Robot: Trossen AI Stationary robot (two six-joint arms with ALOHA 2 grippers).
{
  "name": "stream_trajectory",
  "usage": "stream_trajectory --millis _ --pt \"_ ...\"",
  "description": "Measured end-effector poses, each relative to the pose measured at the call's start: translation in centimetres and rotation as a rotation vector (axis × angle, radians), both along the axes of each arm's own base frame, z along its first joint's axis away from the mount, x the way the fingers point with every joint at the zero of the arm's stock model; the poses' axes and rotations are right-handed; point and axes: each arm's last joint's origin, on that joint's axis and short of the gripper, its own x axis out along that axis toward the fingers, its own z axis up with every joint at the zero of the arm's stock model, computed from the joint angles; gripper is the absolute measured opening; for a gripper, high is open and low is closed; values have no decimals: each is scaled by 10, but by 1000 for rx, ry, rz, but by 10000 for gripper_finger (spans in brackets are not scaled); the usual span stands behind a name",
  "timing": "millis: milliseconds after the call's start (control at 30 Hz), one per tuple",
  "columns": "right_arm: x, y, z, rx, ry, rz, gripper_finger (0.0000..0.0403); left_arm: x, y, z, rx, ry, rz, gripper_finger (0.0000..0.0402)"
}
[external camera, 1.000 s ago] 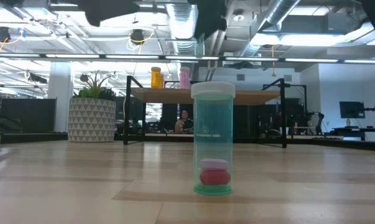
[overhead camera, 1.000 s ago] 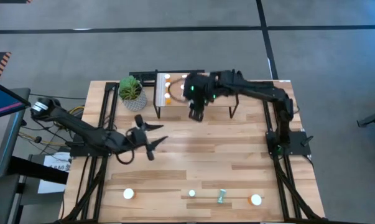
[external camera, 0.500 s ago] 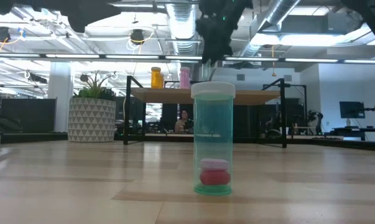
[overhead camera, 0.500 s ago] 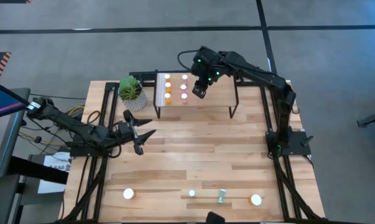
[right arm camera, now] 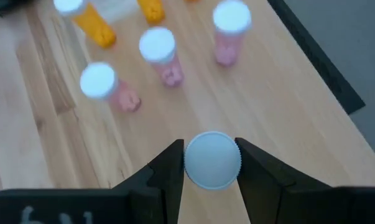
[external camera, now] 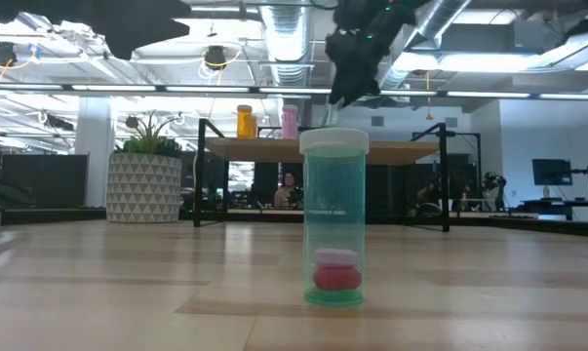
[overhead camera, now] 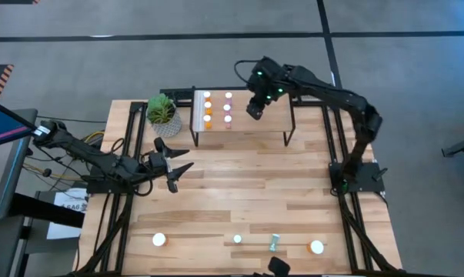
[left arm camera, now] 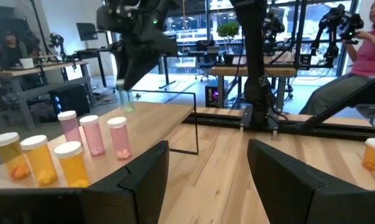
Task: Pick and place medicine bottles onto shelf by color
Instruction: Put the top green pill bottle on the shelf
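Shelf point(overhead camera: 251, 123) stands at the far side of the desk point(overhead camera: 239, 200), beside the potted plant point(overhead camera: 163, 114); right arm reaches over it, and the right gripper point(right arm camera: 211, 163) has its jaws clenched on the white cap of a bottle point(right arm camera: 212, 160), hanging above bare shelf wood just beside the pink row. The body colour of that bottle is hidden in the wrist view; the left wrist view shows something teal-tinted point(left arm camera: 126, 99) under the right gripper, so teal is a judgement only. Left gripper point(overhead camera: 172, 164) is held high over the desk near the plant, jaws released, holding nothing.

Risks, largest first:

1. Shelf: light platform on thin legs; a hard downward push during placement could rock it and topple the standing rows; cause would be descending too far before letting go.
2. Right arm and jaws: the pink bottles point(right arm camera: 165, 59) and orange bottles point(right arm camera: 91, 25) stand close to the drop spot; a sideways drift or a wide opening of the jaws could knock a neighbour over.
3. Held bottle: gripped only at the cap; if released while tilted or above the surface it may fall, roll, and drop off the shelf edge.
4. Colour order: set down too near the pink row, it would blur the grouping.
5. Bottles remaining on the desk: the one lying flat point(overhead camera: 274, 243) near the front edge may roll when approached; the upright teal one point(external camera: 334, 216) could tip.
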Motion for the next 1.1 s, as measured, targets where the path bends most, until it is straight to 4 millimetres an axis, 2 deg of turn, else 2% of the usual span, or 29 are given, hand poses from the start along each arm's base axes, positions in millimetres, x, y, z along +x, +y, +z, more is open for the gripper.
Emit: stream_trajectory --millis 233,467,767,1100 --pt "-26 9 -5 -56 -103 -37 157 0 1 0 -10 -6 6 208" --pt "-33 -4 -7 -81 -91 -78 157 1 2 1 -13 -10 23 208" --pt "-26 -33 -17 -74 -49 -121 157 3 5 -1 -17 -3 30 208" --pt "2 -53 -17 -54 64 -90 157 4 5 -3 -3 16 39 208"
